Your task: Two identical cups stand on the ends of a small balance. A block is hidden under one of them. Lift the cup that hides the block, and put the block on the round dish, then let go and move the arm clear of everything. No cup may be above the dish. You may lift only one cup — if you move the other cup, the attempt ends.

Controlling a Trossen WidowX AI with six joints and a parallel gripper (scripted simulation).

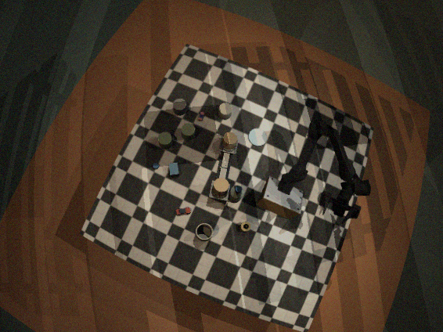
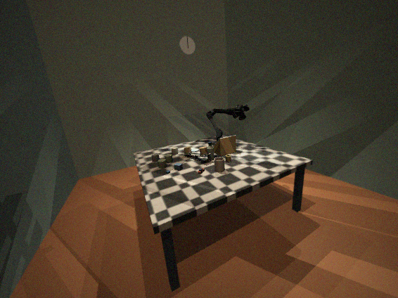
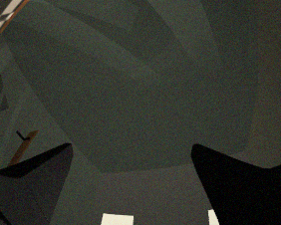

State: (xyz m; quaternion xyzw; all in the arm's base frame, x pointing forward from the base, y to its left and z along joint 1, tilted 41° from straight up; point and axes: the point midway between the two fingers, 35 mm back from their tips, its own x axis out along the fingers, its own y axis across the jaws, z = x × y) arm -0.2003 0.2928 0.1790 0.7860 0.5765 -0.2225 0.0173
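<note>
And here's the small grey balance (image 1: 225,164) (image 2: 199,155), its long axis running nearly up and down the top view, the upper end leaning slightly right. A plain tan cylindrical cup (image 1: 230,141) (image 2: 187,150) stands upright on the end nearer the dish; its matching tan cup (image 1: 221,186) (image 2: 202,150) stands upright on the other end, beside the dark bottle (image 1: 235,193) (image 2: 210,152). Both show flat, closed tops, so they sit mouth down! The hidden block is out of sight, and which way it points cannot be told. The pale blue round dish (image 1: 257,137) (image 2: 194,150) lies flat near the balance's upper end, to its right in the top view, with neither tan cup above it.

Over to the black gripper (image 1: 358,200) (image 2: 244,112) (image 3: 132,146): it's well apart from the balance, raised in the air out to the right, fingers spread wide with nothing between them! The black jointed arm (image 1: 342,158) (image 2: 212,115) arches up beyond the tan-sided wedge (image 1: 283,203) (image 2: 226,145) in the exterior view, and that wedge stands to the balance's right.
</note>
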